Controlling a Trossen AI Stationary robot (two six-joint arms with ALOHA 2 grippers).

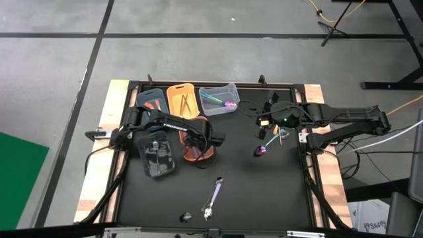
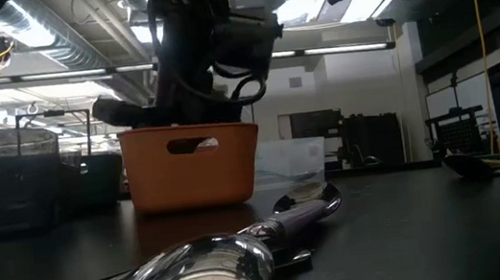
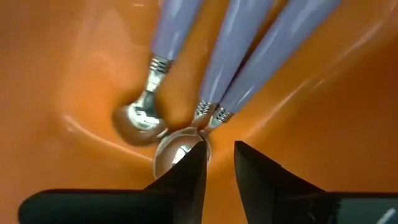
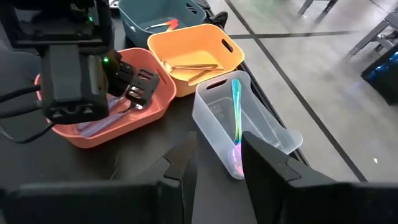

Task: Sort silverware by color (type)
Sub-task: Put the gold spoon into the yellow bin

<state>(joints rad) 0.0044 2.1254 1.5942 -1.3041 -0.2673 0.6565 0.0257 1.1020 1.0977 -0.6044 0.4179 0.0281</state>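
My left gripper (image 3: 219, 152) is open, lowered into the salmon-orange bin (image 1: 197, 153) at mid-table, pointing steeply down. Three silver pieces with lavender handles (image 3: 239, 56) lie on the bin's floor, handles fanned out. The bowl of one (image 3: 174, 149) sits just ahead of one fingertip, and nothing is between the fingers. My right gripper (image 4: 219, 152) hangs open and empty above the table's right side (image 1: 271, 123). Loose silverware lies on the mat: a lavender-handled piece (image 1: 213, 196) near the front and a purple iridescent spoon (image 1: 262, 149) by the right arm.
Along the far edge stand a teal bin (image 1: 152, 99), a yellow-orange bin (image 1: 180, 99) with gold pieces, and a clear bin (image 4: 239, 124) with an iridescent spoon. A dark bin (image 1: 158, 157) sits left of the salmon one. A small dark piece (image 1: 187, 216) lies near the front edge.
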